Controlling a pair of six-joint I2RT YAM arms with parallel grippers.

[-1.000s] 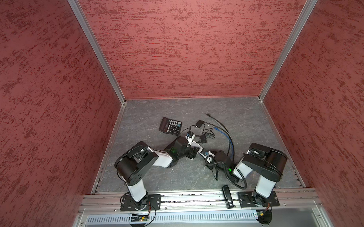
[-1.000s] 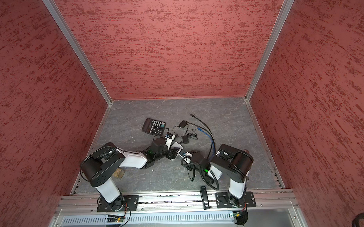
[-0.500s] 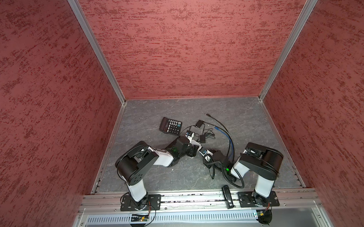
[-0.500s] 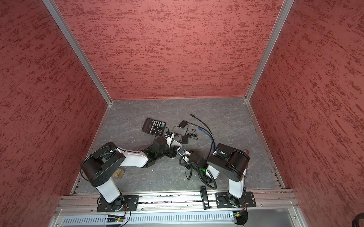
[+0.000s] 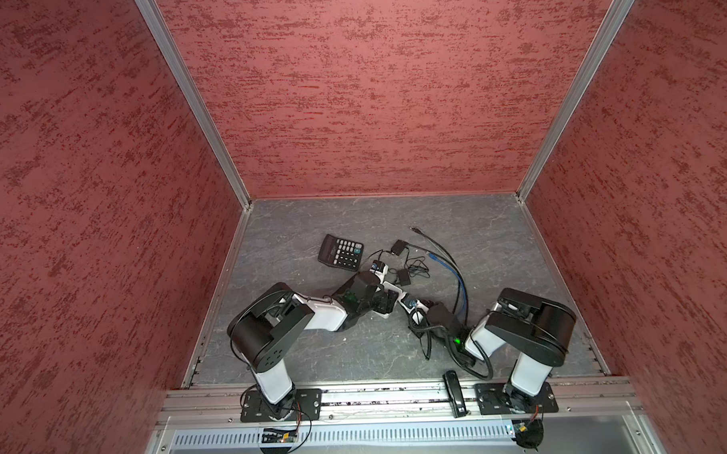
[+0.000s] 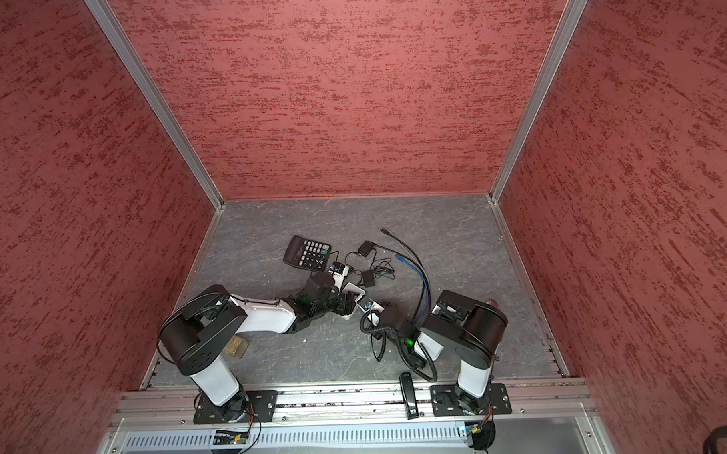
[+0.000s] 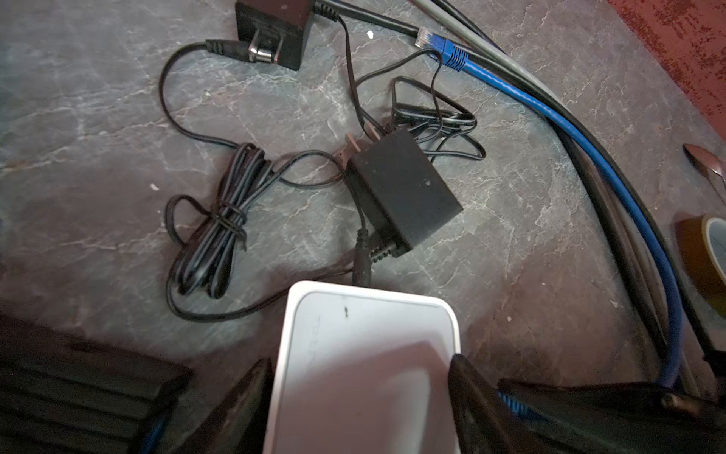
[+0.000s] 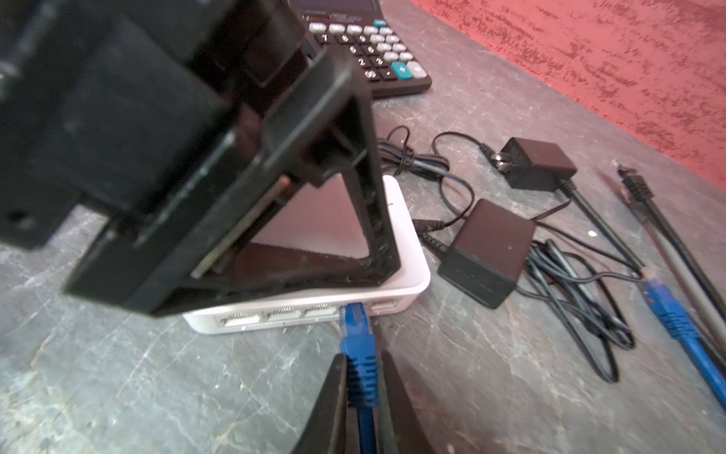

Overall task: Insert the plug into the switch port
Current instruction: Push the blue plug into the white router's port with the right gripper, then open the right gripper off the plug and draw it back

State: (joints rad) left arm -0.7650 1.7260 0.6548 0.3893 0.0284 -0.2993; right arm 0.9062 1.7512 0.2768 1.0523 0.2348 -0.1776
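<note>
Okay, mid-insertion. Got the right claw point(image 8: 363, 377) clenched on the blue plug point(image 8: 355, 328), tip at the row of ports point(image 8: 318, 313) on the white switch point(image 8: 408, 281). Got that switch pinched at both sides by the left claw point(image 7: 359, 393). Needs a straight, level push next.

You're in a robotics lab test cell: red textured walls point(image 5: 369, 90), aluminium frame point(image 5: 195, 105), arms point(image 5: 274, 331) bolted to a rail point(image 5: 380, 396)
</note>
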